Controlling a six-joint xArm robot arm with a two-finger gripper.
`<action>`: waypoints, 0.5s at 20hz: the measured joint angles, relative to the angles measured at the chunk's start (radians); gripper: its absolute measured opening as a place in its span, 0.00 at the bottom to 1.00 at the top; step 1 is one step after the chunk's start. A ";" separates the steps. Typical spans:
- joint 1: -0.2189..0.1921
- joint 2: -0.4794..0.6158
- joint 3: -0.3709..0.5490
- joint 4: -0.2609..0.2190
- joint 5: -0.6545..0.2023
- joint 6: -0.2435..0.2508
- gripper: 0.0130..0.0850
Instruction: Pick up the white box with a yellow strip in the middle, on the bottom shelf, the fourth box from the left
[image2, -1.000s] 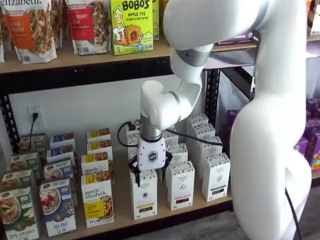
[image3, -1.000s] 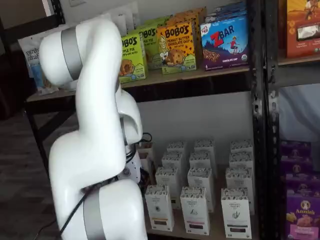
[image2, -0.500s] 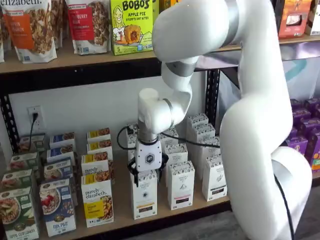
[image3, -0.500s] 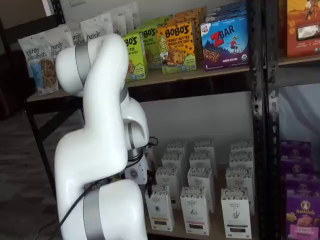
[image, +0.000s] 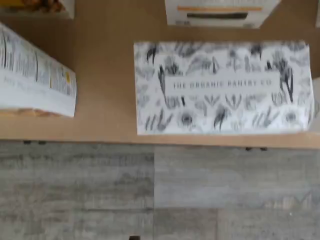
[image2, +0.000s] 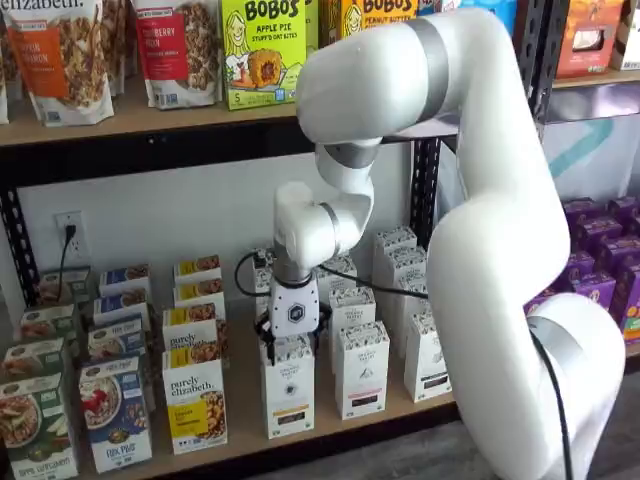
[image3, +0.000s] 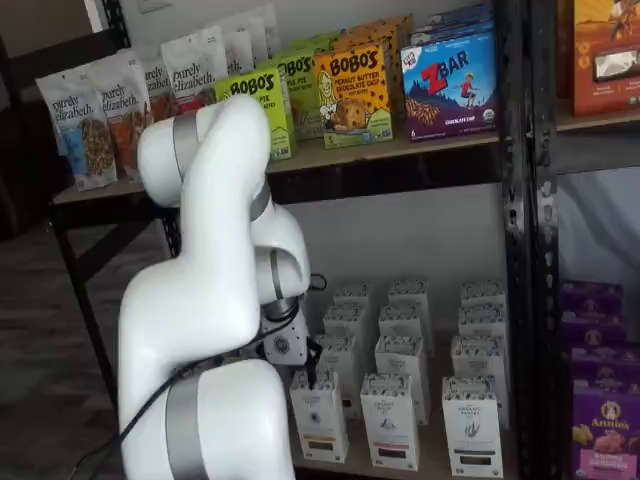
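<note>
The white box with a yellow strip (image2: 289, 388) stands at the front of the bottom shelf, among similar white boxes; it also shows in a shelf view (image3: 320, 418). My gripper (image2: 293, 338) hangs straight down over it. Its black fingers stand on either side of the box's top, with a gap between them as wide as the box. In a shelf view only one black finger (image3: 312, 372) shows, side-on, at the box's top edge. The wrist view shows the box's patterned top (image: 222, 87), reading "The Organic Pantry Co", close below the camera; the fingers are not seen there.
Purely Elizabeth boxes (image2: 195, 405) stand close to the left of the target, similar white boxes (image2: 361, 368) close to its right and behind. The wooden shelf board (image: 105, 75) ends just in front of the box, with grey floor (image: 150, 190) beyond. The upper shelf (image2: 150, 120) holds bags and Bobo's boxes.
The arm's upper links have swung left in a shelf view but still block part of it. The gripper has shifted a little left over the box. The box has not moved.
</note>
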 joint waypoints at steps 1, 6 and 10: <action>-0.006 0.017 -0.024 -0.003 0.005 -0.003 1.00; -0.027 0.059 -0.090 0.001 0.022 -0.028 1.00; -0.045 0.096 -0.149 0.019 0.035 -0.061 1.00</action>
